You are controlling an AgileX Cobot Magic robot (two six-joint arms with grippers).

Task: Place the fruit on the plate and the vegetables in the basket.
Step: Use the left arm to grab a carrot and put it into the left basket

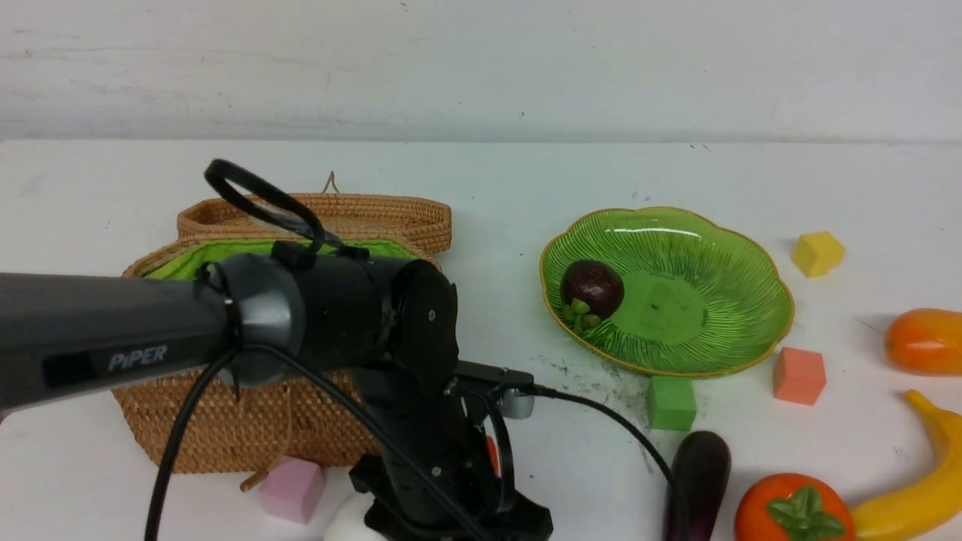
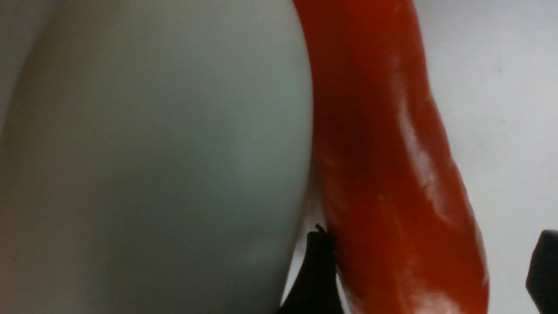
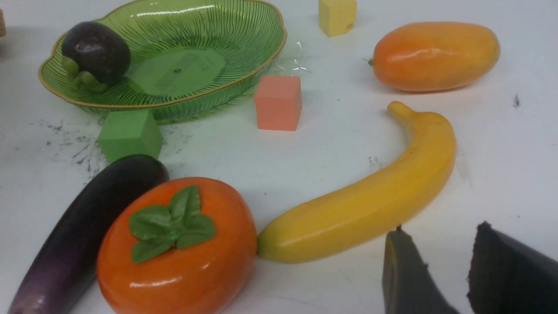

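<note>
My left gripper stands open astride a long red chili. One fingertip touches the chili's side and the other sits apart from it. A white radish lies against the chili. The wicker basket with green lining stands open behind the left arm. A mangosteen lies in the green plate. My right gripper is open with nothing in it, held above the table short of the yellow banana. The mango, the tomato-like piece and the eggplant lie on the table.
Foam cubes lie around the plate: yellow, salmon, green. A pink cube sits in front of the basket. The left arm and its cable cover the near middle of the table.
</note>
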